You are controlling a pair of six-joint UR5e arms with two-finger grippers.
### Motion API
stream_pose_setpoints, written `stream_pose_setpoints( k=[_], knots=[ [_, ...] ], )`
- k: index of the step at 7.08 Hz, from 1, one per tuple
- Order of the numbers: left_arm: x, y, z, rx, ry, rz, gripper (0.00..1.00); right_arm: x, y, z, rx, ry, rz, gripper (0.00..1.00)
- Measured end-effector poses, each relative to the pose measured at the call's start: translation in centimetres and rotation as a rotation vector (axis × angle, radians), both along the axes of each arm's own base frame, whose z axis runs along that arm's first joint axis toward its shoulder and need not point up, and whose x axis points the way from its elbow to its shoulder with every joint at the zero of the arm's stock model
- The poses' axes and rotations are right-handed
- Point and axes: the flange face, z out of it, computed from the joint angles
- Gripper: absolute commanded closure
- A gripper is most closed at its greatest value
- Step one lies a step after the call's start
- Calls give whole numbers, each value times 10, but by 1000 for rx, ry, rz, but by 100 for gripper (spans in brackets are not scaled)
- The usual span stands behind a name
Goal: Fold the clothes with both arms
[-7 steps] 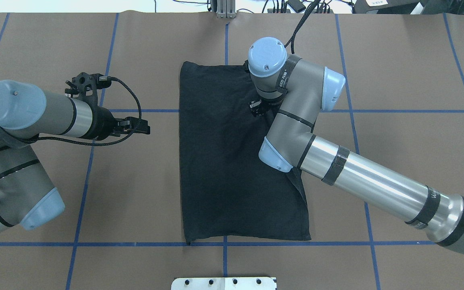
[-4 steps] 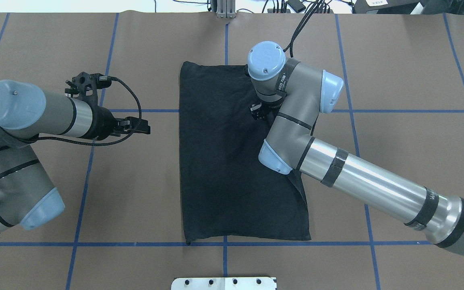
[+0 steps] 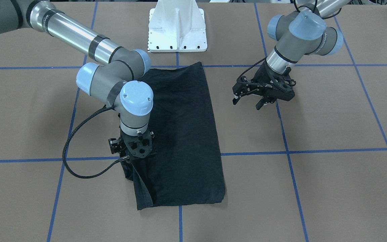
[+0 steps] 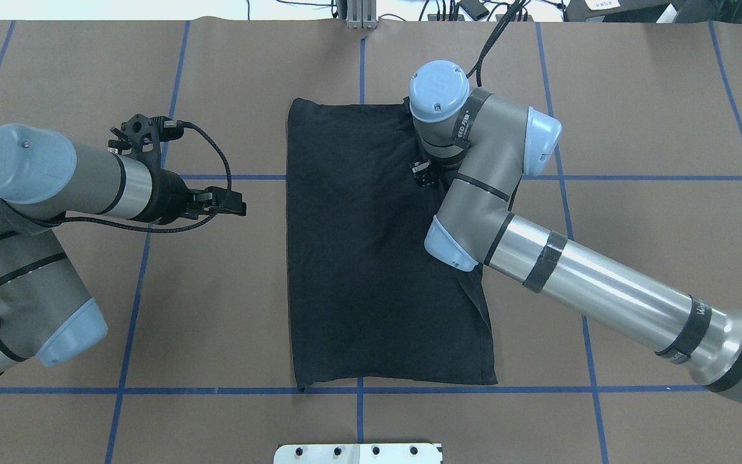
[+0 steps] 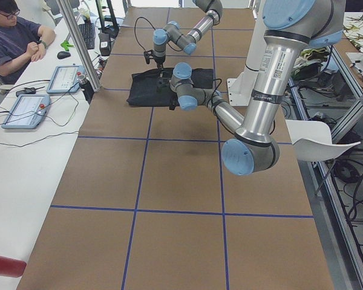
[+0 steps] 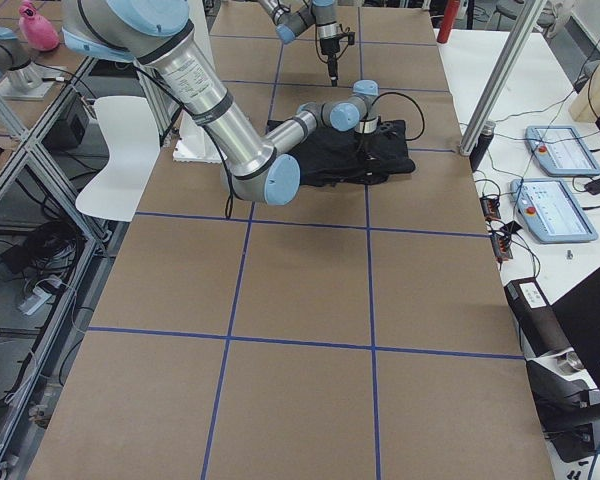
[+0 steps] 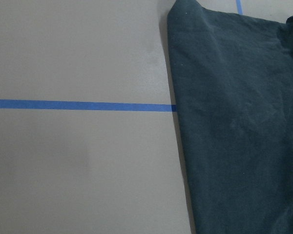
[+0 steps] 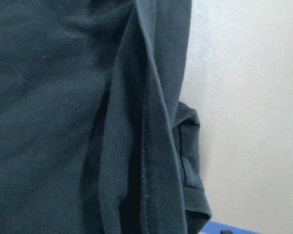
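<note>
The black T-shirt (image 4: pixel 358 258) lies folded into a long rectangle at the table's middle, plain side up, and is also seen as the T-shirt (image 3: pixel 186 134). My right gripper (image 3: pixel 135 160) points straight down onto the shirt's far right edge; from overhead the right gripper (image 4: pixel 424 175) is mostly hidden by the wrist. A raised ridge of cloth runs from it to the far corner. Its fingers blend into the black cloth, so I cannot tell its state. My left gripper (image 3: pixel 247 102) hovers open, apart from the shirt's left edge (image 7: pixel 178 126). The right wrist view shows the folded hem (image 8: pixel 151 146) and bare table beside it.
The white pedestal base (image 3: pixel 177 30) stands at the near edge. Blue tape lines (image 4: pixel 139 283) grid the brown table. A person (image 5: pixel 12 42) sits at a side desk with control tablets (image 5: pixel 24 109). A white chair (image 5: pixel 320 139) stands behind the robot.
My right wrist has shifted a little to the right and toward the far side over the shirt's edge. The left gripper has crept slightly toward the shirt.
</note>
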Motion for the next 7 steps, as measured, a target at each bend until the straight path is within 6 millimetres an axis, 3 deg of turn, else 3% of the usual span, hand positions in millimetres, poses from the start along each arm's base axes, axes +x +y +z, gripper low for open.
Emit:
stream_pose_setpoints(
  k=[2,5,7],
  knots=[
    [0,0,-8,7,12,1,0,16,-8,21,-19,13,1,21],
    [2,-1,-23,-2,35,-8,0,69,-35,50,-49,-4,-34,21],
    [3,-2,-30,-6,39,-11,0,102,-49,31,-80,-82,-37,20]
  ],
)
